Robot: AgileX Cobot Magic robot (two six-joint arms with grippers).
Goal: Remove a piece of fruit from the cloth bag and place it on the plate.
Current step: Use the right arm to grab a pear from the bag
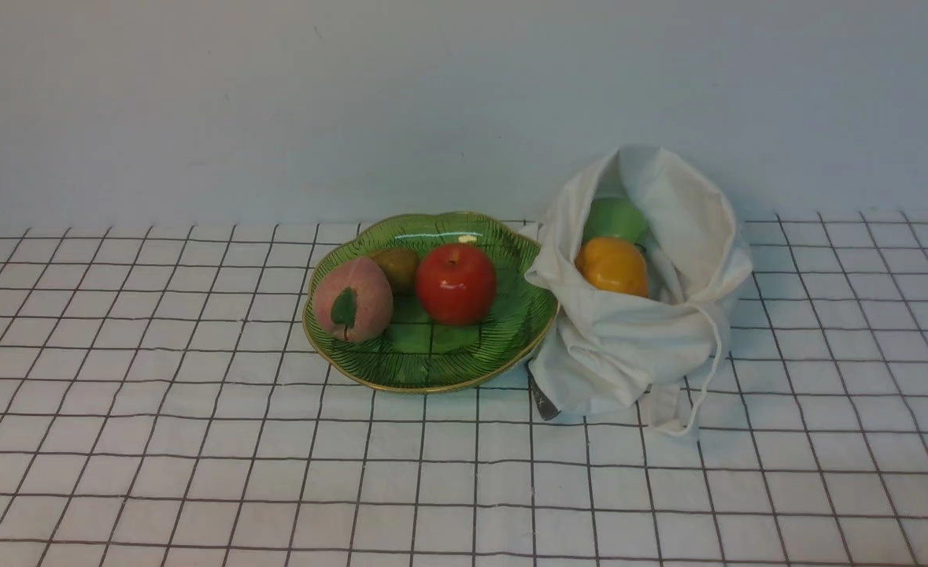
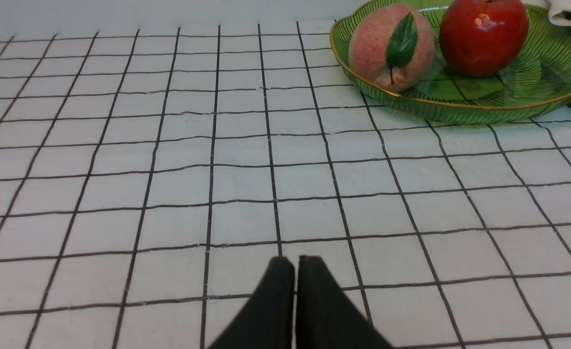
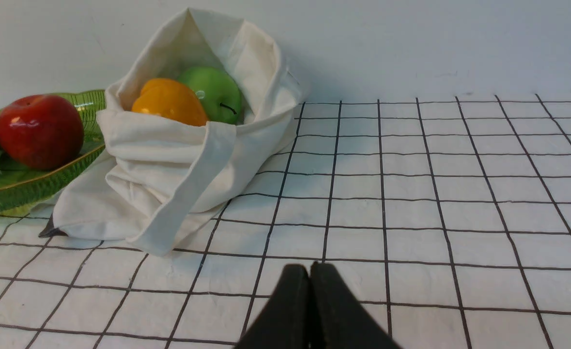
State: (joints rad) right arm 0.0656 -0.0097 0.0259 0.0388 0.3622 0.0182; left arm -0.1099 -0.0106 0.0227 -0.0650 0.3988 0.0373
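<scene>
The off-white cloth bag (image 1: 637,315) stands open right of the green leaf-patterned plate (image 1: 503,346), touching its rim. The yellow-orange piece of fruit (image 1: 611,266) sits in the bag's mouth, in front of a green apple (image 1: 615,219). The fruit (image 3: 169,102) and the bag (image 3: 169,165) also show in the right wrist view. My left gripper (image 2: 296,260) is shut and empty, low over the cloth, well short of the plate (image 2: 547,72). My right gripper (image 3: 309,267) is shut and empty, short of the bag. Neither gripper shows in the front view.
On the plate lie a red apple (image 1: 456,283), a pink peach with a leaf (image 1: 352,299) and a brown kiwi-like fruit (image 1: 397,268). A white tablecloth with a black grid (image 1: 196,441) covers the table. A pale wall stands close behind the bag and the plate.
</scene>
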